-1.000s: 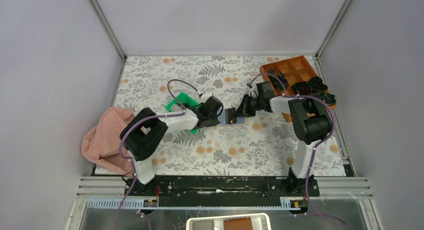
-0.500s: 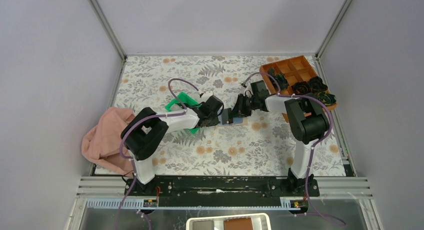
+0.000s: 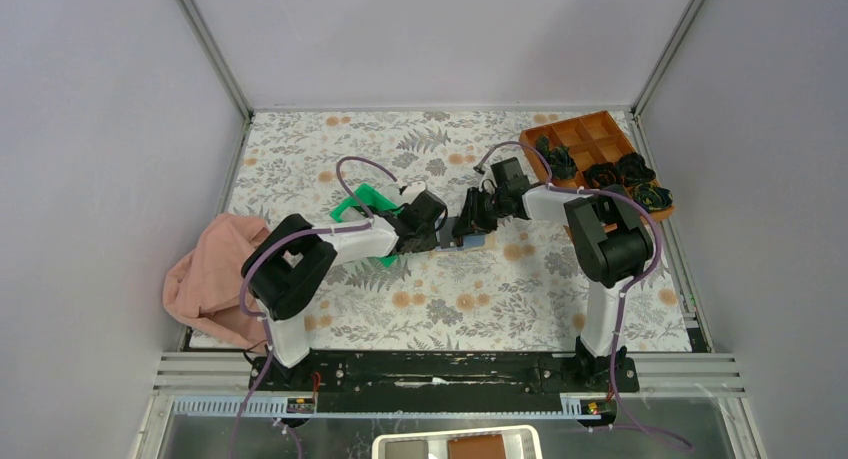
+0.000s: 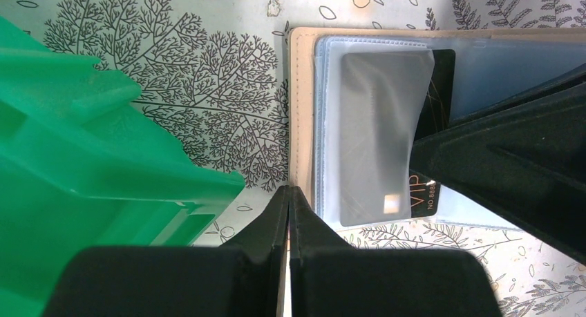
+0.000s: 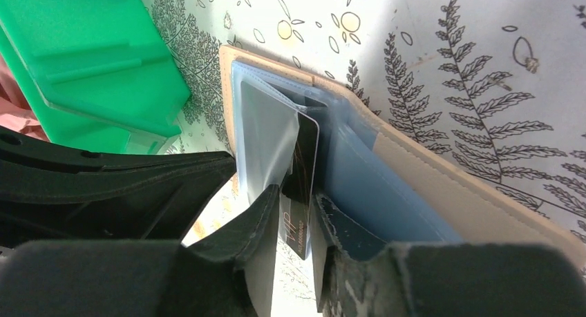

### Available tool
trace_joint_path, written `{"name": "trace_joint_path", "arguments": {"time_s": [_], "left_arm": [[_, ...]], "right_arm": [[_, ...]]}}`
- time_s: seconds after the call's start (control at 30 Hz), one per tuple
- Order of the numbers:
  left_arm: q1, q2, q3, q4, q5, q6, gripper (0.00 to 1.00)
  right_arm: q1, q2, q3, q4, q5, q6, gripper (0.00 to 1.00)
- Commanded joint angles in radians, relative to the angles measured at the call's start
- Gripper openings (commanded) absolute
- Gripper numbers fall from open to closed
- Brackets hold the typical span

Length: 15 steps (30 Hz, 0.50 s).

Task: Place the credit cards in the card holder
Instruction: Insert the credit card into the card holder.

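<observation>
My right gripper (image 5: 297, 196) stood a little spread around the thin, stiff card (image 5: 307, 151), half inside the soft holder (image 5: 442, 193) on the desk (image 5: 484, 68), its free edge seeming best to hold, while my left gripper (image 4: 289, 196) was pressed together on the holder's edge.

Item one: counter (image 3: 330, 149), covered edge to edge in a pale fern-and-flower print.
Item two: green plastic tray (image 3: 362, 207), left of centre, lying on the print; from both my wrists I see its moulded edges up close.
Item three: pink cloth (image 3: 208, 279), crumpled, at the counter's left edge.
Item four: orange-brown compartment box (image 3: 585, 134), far right corner.
Item five: dark rosette-like lumps (image 3: 618, 171), several, in that box's nearer compartments.
Item six: white bin (image 3: 455, 444), below the near rail, holding one grey and one brown flat piece.
</observation>
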Motion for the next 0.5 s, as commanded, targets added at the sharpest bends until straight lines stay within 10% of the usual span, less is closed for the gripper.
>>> {"name": "trace_joint_path", "arguments": {"time_s": [0.0,0.47], "left_arm": [[0.0,0.086,-0.064,-0.056,0.008,0.0,0.01],[0.002,0.077,-0.073,-0.044,-0.013,0.001,0.01]], "right_arm": [[0.03,-0.015,0.027,-0.104,0.042,-0.042,0.32],[0.03,-0.108,0.023,-0.12,0.146,-0.046,0.39]]}}
